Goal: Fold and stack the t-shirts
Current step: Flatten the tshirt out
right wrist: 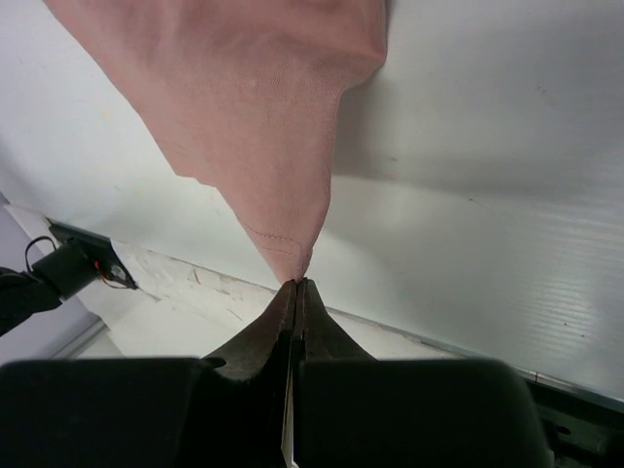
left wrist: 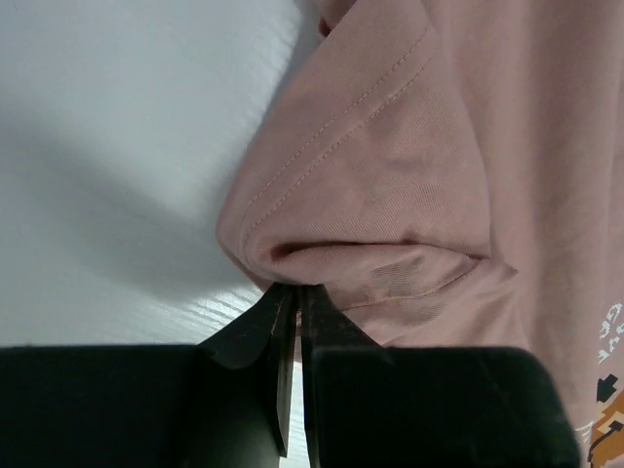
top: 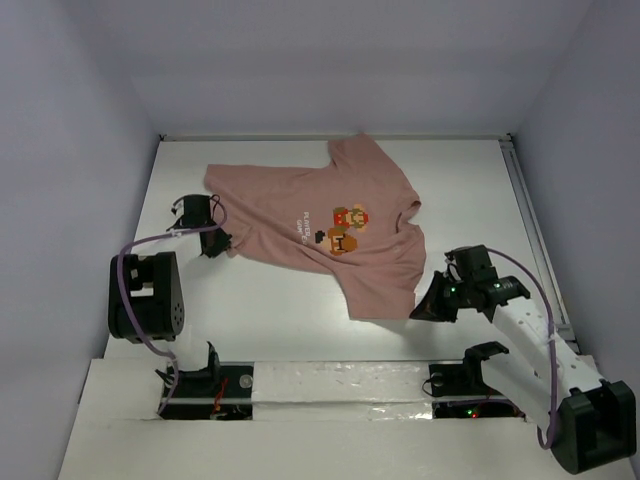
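L gripper: jaws pinched tight on a bunched bit of the pink t-shirt, stitched hem edge puckered right above the tips; a fold of cloth bulges over the pinch, w/ bare white counter to one side. In top view that grip sits at the shirt's near-left hem corner. R gripper: jaws likewise clamped together on the t-shirt, cloth drawn to a narrow point going into the tips, then widening away from them. Top view puts this grip at the shirt's near-right corner, by the nearer sleeve; can't tell if it's sleeve edge or side seam. Shirt otherwise lies spread, unfolded, face up across the middle of the counter, slightly skewed: hem to the left, collar to the right, other sleeve pointing to the far edge. Pixel-art print w/ small text beside it shows on the chest, approx. mid-shirt. A few wrinkles run across the body. Purple cable loops along the L arm; white rail runs across the near edge btwn the two bases.
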Robot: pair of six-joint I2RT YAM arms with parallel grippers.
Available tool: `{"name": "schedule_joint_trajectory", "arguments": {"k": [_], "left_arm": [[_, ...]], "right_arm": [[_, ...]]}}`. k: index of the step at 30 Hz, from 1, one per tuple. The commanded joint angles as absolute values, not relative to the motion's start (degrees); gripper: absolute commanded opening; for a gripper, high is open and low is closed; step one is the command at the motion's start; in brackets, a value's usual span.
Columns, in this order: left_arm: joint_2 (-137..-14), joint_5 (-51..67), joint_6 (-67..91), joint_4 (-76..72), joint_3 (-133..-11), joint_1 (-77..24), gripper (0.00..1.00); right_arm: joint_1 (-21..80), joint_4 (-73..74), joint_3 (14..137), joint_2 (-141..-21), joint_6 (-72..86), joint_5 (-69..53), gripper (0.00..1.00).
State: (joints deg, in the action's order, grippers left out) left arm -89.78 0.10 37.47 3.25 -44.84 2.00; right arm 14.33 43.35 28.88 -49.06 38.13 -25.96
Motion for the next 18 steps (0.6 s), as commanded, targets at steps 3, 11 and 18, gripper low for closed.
{"name": "schedule_joint_trajectory", "arguments": {"k": [3,11,18], "left_arm": [[-83.43,-4.82,30.16,13.25,-53.25,2.37,0.00],[-75.43,-26.25,21.19,38.66,-65.65,2.37,0.25],[-70.31,-21.21,22.23,36.66,-61.18,6.50,0.85]], "right_arm": [[14.77,46.23,32.78,-48.16,35.86,-26.80,0.00],[21.17,54.40,36.12,-51.85,29.45,-34.18,0.00],[24.43,54.75,33.93,-50.89,29.44,-35.33,0.00]]}}
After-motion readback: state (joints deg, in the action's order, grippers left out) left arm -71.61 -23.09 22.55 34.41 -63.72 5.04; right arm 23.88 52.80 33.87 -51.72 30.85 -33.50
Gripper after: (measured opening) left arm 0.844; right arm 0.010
